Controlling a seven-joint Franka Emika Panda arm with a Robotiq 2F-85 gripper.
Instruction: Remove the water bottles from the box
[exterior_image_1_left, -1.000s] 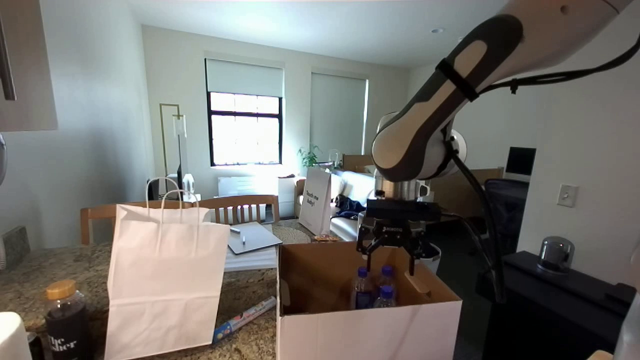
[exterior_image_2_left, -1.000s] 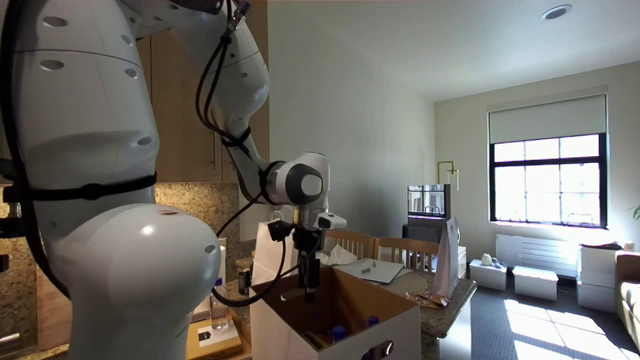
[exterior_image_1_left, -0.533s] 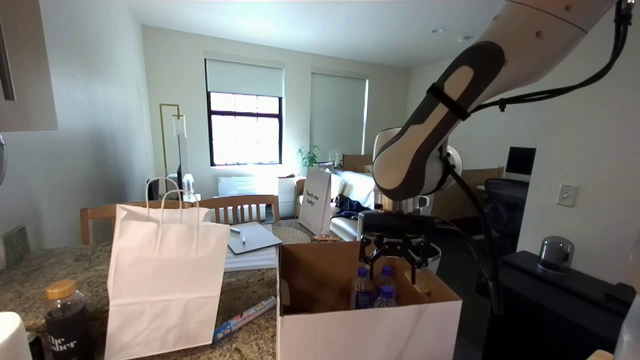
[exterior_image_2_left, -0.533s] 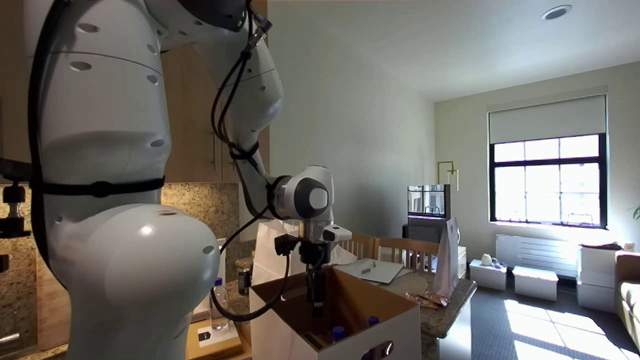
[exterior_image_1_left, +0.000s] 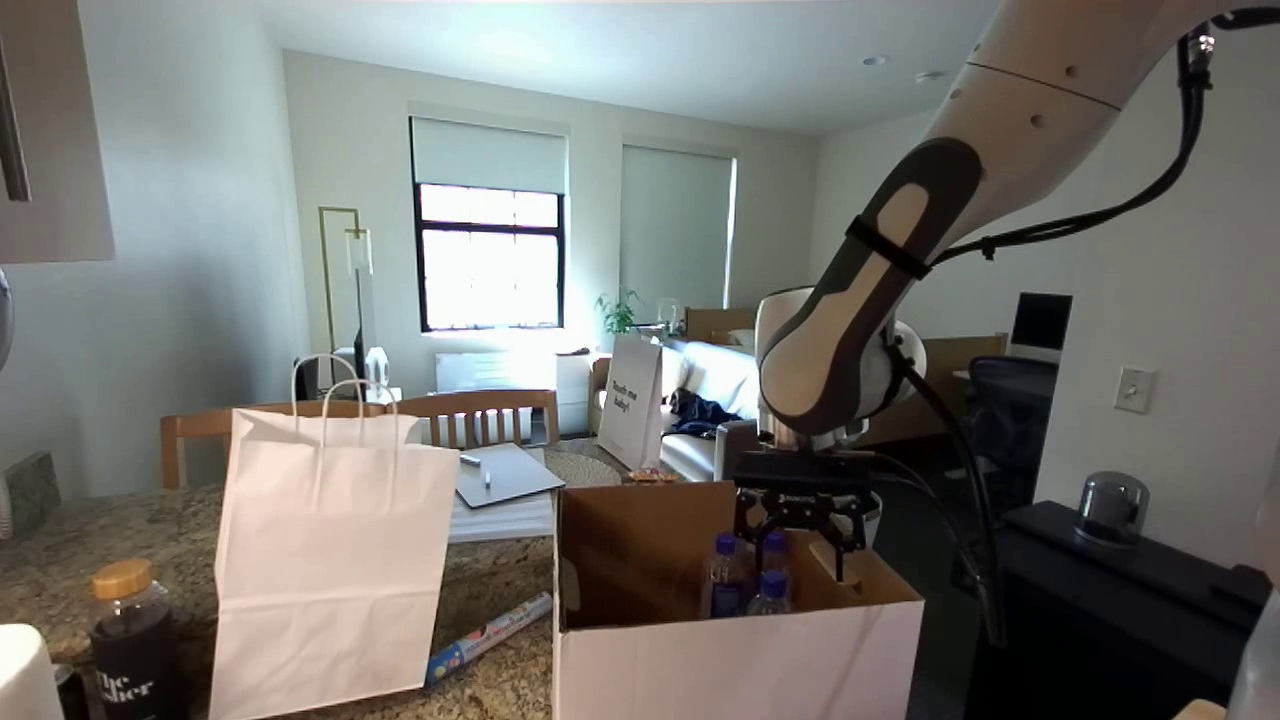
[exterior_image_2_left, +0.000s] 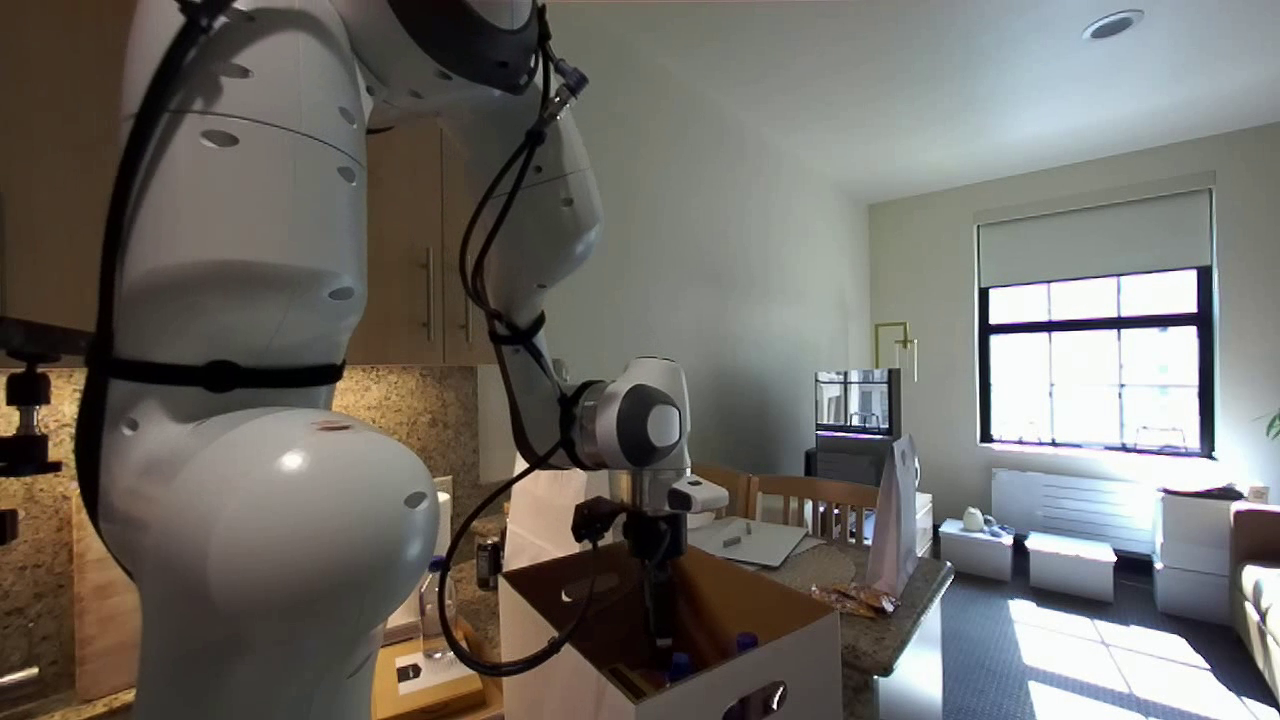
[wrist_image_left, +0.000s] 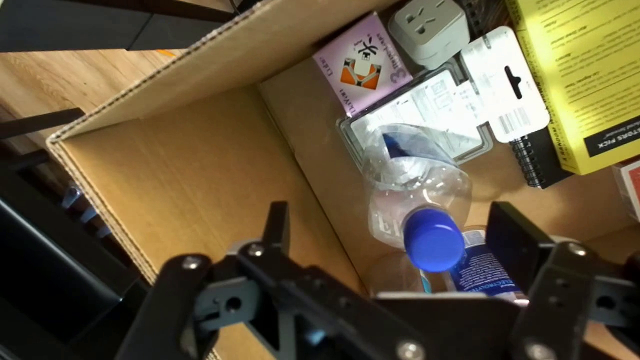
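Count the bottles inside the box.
3 show in an exterior view: a left bottle, a front bottle to its right, a rear bottle behind that one. Others may be hidden by the box.

Bottle caps (wrist_image_left: 434, 241): blue | box (exterior_image_1_left: 735, 650): brown inside (white outside) | bottle label (wrist_image_left: 481, 267): blue, white-printed | counter (exterior_image_1_left: 110, 525): speckled

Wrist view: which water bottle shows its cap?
The clear bottle whose blue cap appears between the fingers of the open hand; no other cap shows there.
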